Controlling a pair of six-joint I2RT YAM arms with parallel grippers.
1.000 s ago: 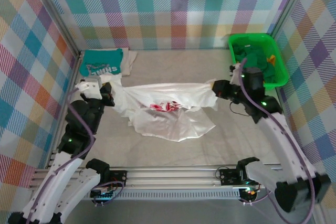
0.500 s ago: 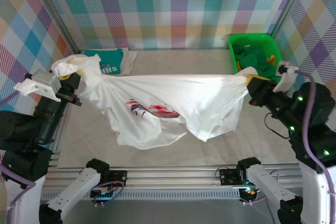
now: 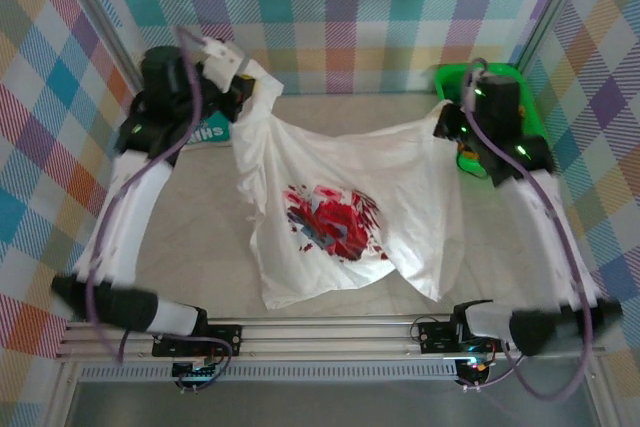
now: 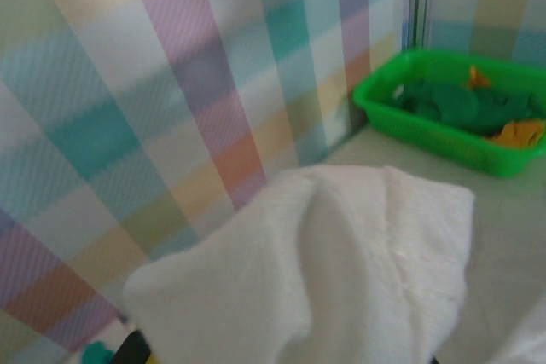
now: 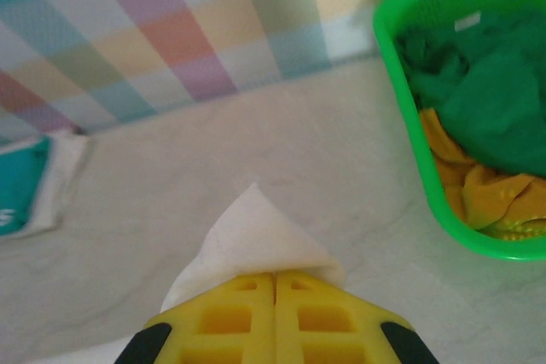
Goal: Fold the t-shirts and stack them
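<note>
The white t-shirt (image 3: 340, 217) hangs spread between both grippers above the table, its red-and-dark print facing up. My left gripper (image 3: 245, 97) is shut on its upper left corner at the back left. In the left wrist view, bunched white cloth (image 4: 341, 270) hides the fingers. My right gripper (image 3: 445, 124) is shut on the upper right corner. Its yellow fingers (image 5: 256, 317) are pressed together in the right wrist view, and a white cloth tip (image 5: 256, 236) sticks out past them. The teal t-shirt (image 3: 207, 131) lies folded at the back left, partly behind the left arm.
The green basket (image 3: 450, 78) with green and orange cloth sits at the back right, behind the right arm; I also see this basket (image 5: 418, 138) close to the right fingers. Checked walls stand close on three sides. The shirt's lower hem drapes near the metal front rail (image 3: 330, 332).
Both arms have risen and swung toward the back wall. The white t-shirt went from sagging in folds between the grippers to hanging spread, its print now showing more fully.
</note>
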